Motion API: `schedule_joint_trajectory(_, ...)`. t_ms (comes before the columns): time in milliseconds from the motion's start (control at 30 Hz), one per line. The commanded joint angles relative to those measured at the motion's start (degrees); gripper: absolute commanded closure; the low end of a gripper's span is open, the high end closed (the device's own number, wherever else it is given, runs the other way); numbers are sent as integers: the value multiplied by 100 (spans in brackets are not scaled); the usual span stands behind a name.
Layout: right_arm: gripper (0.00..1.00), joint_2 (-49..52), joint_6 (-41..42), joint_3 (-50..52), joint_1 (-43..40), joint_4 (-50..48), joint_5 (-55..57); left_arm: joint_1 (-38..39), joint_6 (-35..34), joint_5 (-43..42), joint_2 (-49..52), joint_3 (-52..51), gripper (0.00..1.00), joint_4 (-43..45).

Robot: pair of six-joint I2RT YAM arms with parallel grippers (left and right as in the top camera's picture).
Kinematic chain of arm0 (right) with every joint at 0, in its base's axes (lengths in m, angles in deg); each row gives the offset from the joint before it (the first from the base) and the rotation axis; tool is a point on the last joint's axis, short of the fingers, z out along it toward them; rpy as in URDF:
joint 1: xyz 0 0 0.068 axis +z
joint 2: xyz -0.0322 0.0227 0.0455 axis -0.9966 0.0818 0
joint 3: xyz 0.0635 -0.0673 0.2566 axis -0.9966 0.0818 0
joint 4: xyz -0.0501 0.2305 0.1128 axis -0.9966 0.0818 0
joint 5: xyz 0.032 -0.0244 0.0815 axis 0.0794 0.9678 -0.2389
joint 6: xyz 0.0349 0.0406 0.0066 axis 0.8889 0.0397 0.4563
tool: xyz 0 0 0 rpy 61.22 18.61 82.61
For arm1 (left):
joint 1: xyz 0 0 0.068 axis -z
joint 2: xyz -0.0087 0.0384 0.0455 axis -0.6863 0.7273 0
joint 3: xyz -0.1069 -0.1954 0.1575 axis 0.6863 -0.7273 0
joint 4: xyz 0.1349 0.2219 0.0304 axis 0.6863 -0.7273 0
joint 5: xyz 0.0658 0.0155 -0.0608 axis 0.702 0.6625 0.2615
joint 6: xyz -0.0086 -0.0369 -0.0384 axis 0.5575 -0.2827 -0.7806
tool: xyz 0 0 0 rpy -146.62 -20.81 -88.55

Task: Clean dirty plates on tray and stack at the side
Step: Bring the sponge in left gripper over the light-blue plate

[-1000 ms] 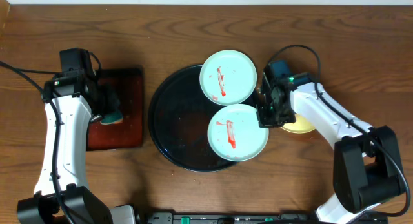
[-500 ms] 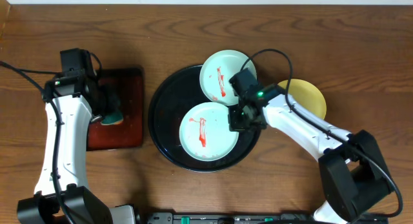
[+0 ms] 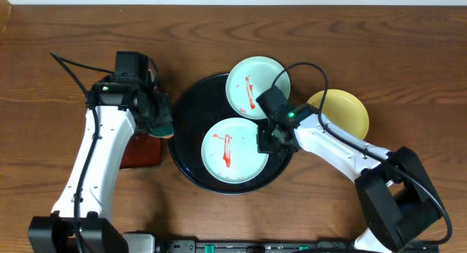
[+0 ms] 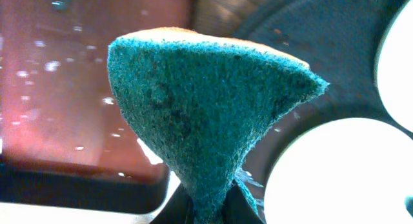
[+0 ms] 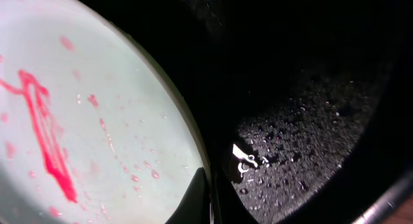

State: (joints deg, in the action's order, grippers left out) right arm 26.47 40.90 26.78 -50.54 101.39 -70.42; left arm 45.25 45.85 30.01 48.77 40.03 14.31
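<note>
Wood table (image 3: pixel 408 49), black tray (image 3: pixel 181 147). R gripper (image 3: pixel 268 140) clamps rim of streaked plate (image 3: pixel 230 152), steadying it. L gripper (image 3: pixel 157 120) pinches green sponge (image 4: pixel 206 114), plate just ahead. Next: lower sponge, scrub sauce (image 3: pixel 225 147).

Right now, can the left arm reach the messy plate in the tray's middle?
Probably yes. The left pincer holds the sponge beside the tray, and nothing lies between it and that plate.

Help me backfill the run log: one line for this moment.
left gripper: shut on sponge, by tray | right gripper: shut on front plate's rim | yellow plate: off tray
</note>
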Motion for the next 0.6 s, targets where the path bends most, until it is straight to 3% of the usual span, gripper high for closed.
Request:
schedule_joint_trajectory(0,99,-57,46,264,59,-293,-129,179,166,-417,-11,-39,93,-9)
schedule_joint_trajectory(400,99,205,-188,376,52,-726,-411,1198,334,-538,103,-348,93,140)
schedule_joint_trajectory(567,99,210,-188,376,52,-734,-407,1519,48,-538,302,-743,92,501)
